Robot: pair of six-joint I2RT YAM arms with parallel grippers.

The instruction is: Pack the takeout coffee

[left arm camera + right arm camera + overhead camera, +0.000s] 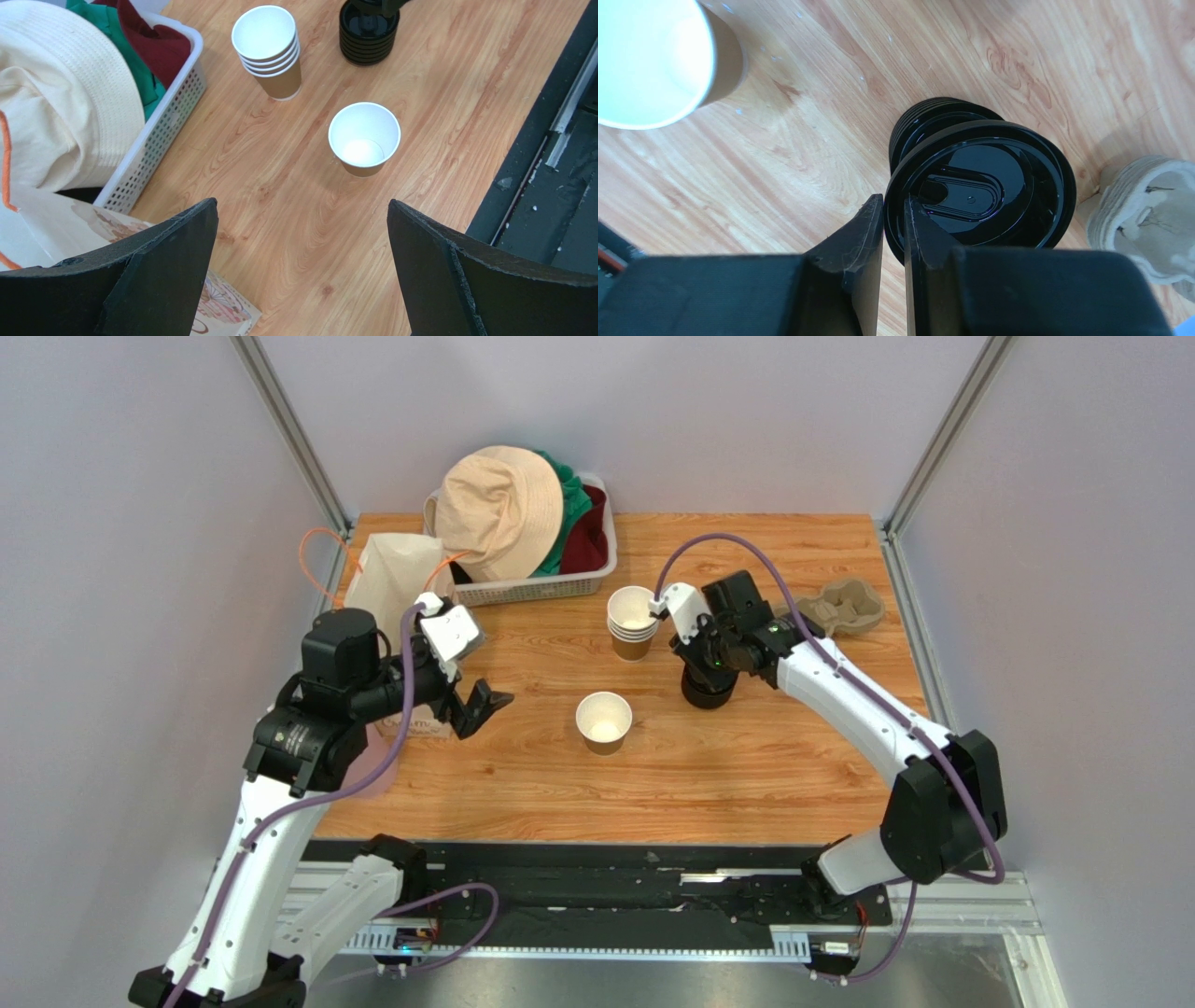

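The takeout coffee's kraft-brown paper cup stands upright mid-table, white inside, with no lid on it. My right gripper is shut on the rim of one black lid, holding it just above the stack of black lids. One finger is outside the rim and the other inside. My left gripper hangs open and holds nothing, over bare wood left of the cup.
A stack of nested paper cups stands behind the single cup. A white basket of clothes with a beige hat is at the back. A paper bag lies at the left. A pulp cup carrier sits at the right.
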